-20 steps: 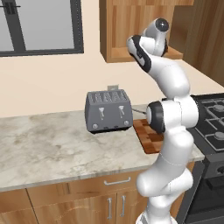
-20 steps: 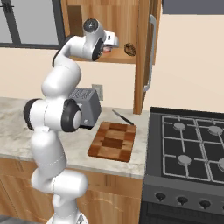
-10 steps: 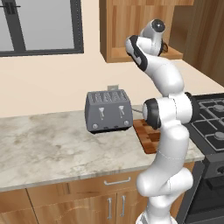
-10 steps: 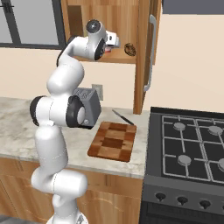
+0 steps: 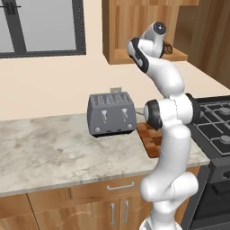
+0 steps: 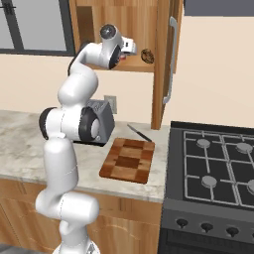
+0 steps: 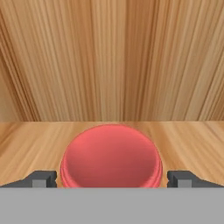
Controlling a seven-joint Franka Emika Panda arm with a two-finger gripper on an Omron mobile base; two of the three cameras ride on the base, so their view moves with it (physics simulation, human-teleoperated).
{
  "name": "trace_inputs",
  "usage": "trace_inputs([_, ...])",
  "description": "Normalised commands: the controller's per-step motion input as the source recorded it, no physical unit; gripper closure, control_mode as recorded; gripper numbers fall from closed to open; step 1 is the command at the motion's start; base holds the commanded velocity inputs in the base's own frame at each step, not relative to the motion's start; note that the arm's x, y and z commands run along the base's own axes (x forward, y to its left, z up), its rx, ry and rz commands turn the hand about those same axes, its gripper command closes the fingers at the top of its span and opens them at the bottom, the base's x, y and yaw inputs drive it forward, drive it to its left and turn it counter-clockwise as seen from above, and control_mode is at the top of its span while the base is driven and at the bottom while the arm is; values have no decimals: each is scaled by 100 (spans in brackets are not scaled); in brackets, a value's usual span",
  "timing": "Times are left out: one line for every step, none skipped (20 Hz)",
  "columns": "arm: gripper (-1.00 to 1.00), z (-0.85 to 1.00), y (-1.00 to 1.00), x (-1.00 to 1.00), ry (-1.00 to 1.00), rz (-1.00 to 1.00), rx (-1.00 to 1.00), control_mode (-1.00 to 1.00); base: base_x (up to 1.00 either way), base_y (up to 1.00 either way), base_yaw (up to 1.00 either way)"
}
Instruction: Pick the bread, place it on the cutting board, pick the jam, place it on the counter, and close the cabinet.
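Jaws (image 7: pixel 112 177) spread wide, flanking jam (image 7: pixel 111 154), not gripping. Bread (image 6: pixel 147 55) right of jam, shelved. Cutting board (image 6: pixel 127 159) bare; cabinet (image 6: pixel 159 59) open.

**Jam jar between open jaws**

Red jam jar (image 7: pixel 111 156) sits dead centre, low in frame, on a wooden shelf (image 7: pixel 26 144). Gripper (image 7: pixel 112 178) jaws stand wide, one dark fingertip (image 7: pixel 41 178) on each side of the jar, neither clearly touching it. Wood-grain back wall (image 7: pixel 112 57) right behind.
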Motion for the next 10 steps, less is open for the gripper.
trace_inputs([-100, -9, 0, 26, 0, 0, 0, -100, 0, 0, 0])
trace_inputs([-100, -6, -1, 24, 0, 0, 0, -100, 0, 0, 0])
trace_inputs([-100, -5, -1, 24, 0, 0, 0, -100, 0, 0, 0])
trace_inputs([-100, -4, 0, 19, 0, 0, 0, -100, 0, 0, 0])
trace_inputs([-100, 0, 0, 9, 0, 0, 0, -100, 0, 0, 0])
trace_inputs([-100, 0, 0, 11, 0, 0, 0, -100, 0, 0, 0])
trace_inputs([-100, 0, 0, 11, 0, 0, 0, -100, 0, 0, 0])
trace_inputs([-100, -1, 0, 6, 0, 0, 0, -100, 0, 0, 0])
trace_inputs([-100, 0, 0, 5, 0, 0, 0, -100, 0, 0, 0])
trace_inputs([100, 0, 0, 2, 0, 0, 0, -100, 0, 0, 0])
